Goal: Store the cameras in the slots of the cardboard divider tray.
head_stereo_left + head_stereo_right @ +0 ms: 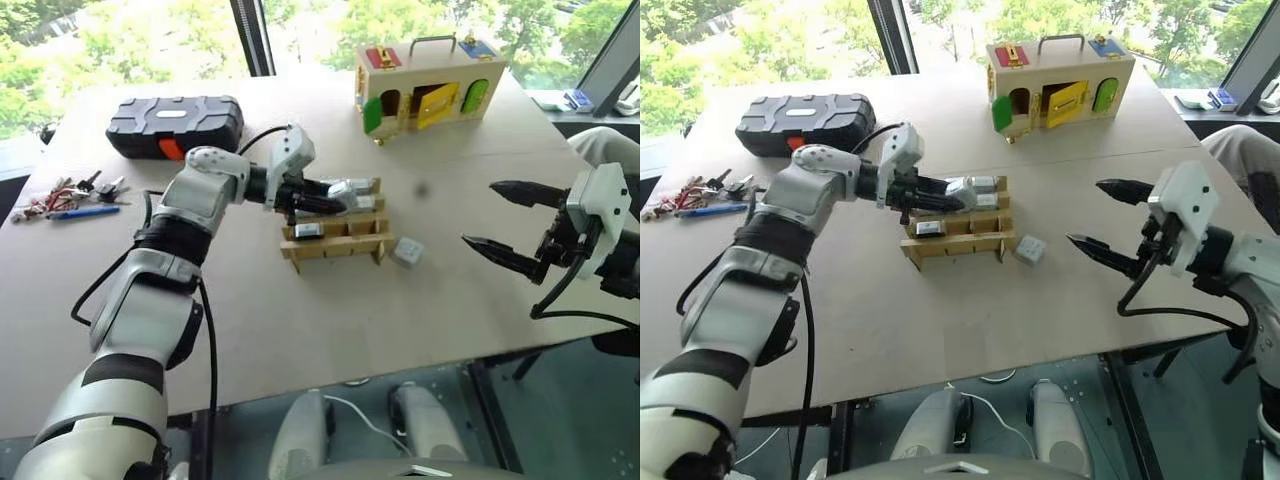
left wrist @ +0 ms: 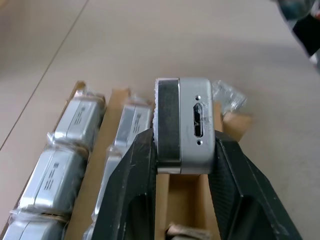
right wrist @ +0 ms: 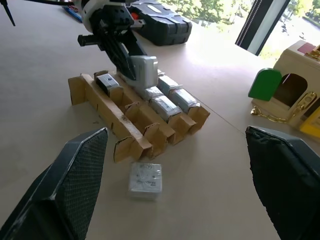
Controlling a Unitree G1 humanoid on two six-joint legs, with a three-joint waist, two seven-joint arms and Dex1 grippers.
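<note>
The cardboard divider tray (image 1: 336, 251) lies mid-table, with several wrapped cameras (image 3: 165, 105) in its back rows and one camera (image 1: 308, 231) in a front slot. My left gripper (image 1: 335, 200) is shut on a silver-grey camera (image 2: 187, 125), which it holds upright just above the front row of the tray. One more camera (image 1: 407, 251) lies loose on the table beside the tray's right end. My right gripper (image 1: 478, 213) hangs open and holds nothing, well to the right of the tray near the table's right edge.
A black plastic case (image 1: 175, 125) sits at the back left. Keys and a blue pen (image 1: 70, 195) lie at the far left. A wooden box with coloured doors (image 1: 425, 85) stands at the back right. Bare tabletop lies between the tray and the front edge.
</note>
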